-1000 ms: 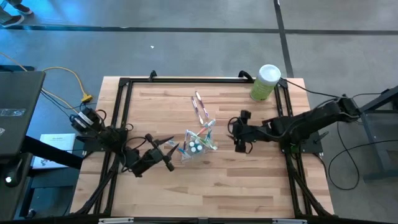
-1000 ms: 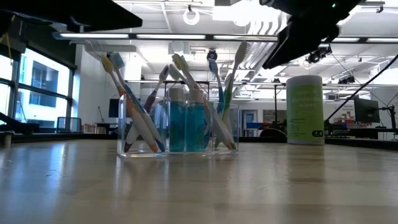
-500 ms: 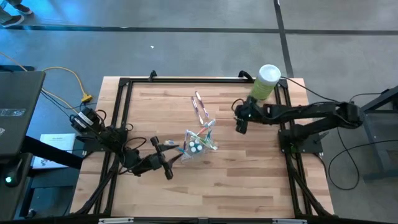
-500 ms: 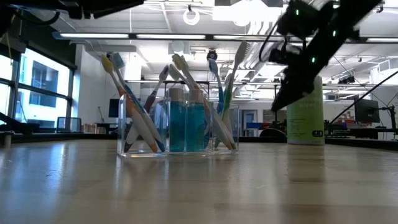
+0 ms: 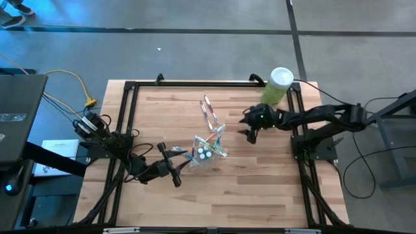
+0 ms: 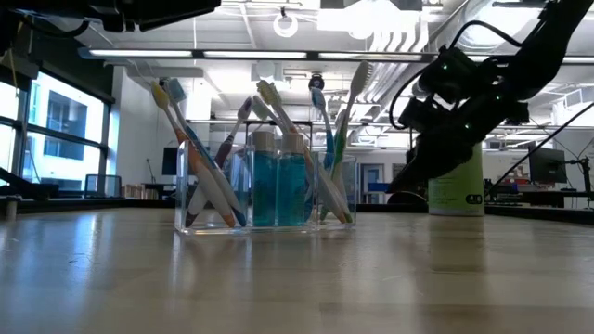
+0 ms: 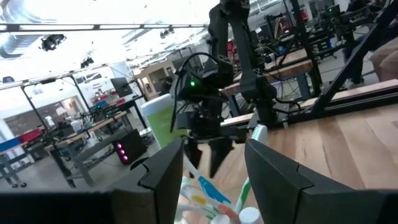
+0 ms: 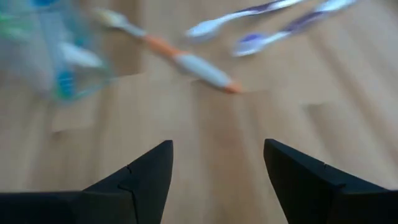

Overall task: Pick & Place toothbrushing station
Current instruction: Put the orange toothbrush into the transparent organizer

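Standing near the middle of the wooden table point(image 5: 260, 188), a small clear plastic cup point(image 6: 269, 190) holds several multicoloured toothbrushes point(image 6: 190, 153) that lean outward in different directions, along with teal bottles with white caps upright at its centre. From above, the same cup point(image 5: 208, 151) shows the white bottle caps inside it.

On the near left side of the cup, the left gripper point(image 5: 177, 158) hovers well above the table with its tips pointing toward the cup, just beside it. Its two dark fingers point(image 7: 165, 180) stand apart with nothing between them; through the gap, the left wrist camera sees toothbrush heads poking up from the cup.

Beyond the cup, an orange-and-white toothbrush point(image 8: 186, 62) lies flat on the wood, and farther back two purple-and-white toothbrushes point(image 5: 208, 110) lie side by side toward the far edge.

To the right of these, the right gripper point(image 5: 251, 133) hangs above the table, angled downward, its fingers point(image 8: 140, 180) spread wide and empty over bare wood, near the loose brushes but touching none.

At the far right corner stands a light-green canister point(image 5: 276, 88) with a white lid, upright and just behind the right arm.
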`<state>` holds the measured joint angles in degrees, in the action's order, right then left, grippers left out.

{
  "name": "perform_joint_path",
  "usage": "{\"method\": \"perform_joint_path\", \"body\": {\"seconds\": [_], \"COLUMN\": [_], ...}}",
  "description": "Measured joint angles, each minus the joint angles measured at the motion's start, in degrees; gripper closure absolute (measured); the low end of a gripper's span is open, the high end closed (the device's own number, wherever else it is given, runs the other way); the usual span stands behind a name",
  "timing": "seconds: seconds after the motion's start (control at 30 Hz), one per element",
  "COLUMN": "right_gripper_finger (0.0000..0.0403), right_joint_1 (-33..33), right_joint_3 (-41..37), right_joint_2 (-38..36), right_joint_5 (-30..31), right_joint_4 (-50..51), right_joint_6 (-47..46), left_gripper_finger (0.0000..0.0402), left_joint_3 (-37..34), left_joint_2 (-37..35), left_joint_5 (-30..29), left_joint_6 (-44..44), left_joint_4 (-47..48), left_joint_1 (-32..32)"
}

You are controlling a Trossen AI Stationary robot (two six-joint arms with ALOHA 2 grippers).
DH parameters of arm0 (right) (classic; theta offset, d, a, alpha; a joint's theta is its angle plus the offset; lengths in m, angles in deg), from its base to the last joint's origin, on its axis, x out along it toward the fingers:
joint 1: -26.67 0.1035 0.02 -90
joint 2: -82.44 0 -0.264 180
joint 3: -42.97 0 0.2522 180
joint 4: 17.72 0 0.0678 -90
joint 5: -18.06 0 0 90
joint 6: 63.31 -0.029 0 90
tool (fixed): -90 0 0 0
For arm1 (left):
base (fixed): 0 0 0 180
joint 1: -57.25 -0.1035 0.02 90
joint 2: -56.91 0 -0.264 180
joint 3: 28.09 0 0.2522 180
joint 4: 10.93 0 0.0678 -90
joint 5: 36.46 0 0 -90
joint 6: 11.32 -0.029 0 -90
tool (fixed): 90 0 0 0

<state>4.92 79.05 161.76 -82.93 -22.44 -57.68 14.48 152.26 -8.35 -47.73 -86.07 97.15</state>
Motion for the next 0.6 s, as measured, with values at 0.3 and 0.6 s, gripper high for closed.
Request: {"method": "perform_joint_path", "body": {"seconds": [0.3,0.6], "right_gripper_finger": [0.016,0.016], "right_joint_1": [6.4,6.2], "right_joint_3": [0.0,1.2], "right_joint_2": [10.7,20.5], "right_joint_5": [10.2,13.0], "right_joint_4": [-13.6,-24.7], "right_joint_6": [2.4,7.3], "left_gripper_finger": [0.0236,0.0236], "left_joint_3": [0.0,0.0], "left_joint_2": [0.0,0.0], "left_joint_5": [1.9,1.7], "left_joint_6": [0.0,0.0], "left_joint_4": [0.4,0.5], "left_joint_1": [-0.1,-0.1]}}
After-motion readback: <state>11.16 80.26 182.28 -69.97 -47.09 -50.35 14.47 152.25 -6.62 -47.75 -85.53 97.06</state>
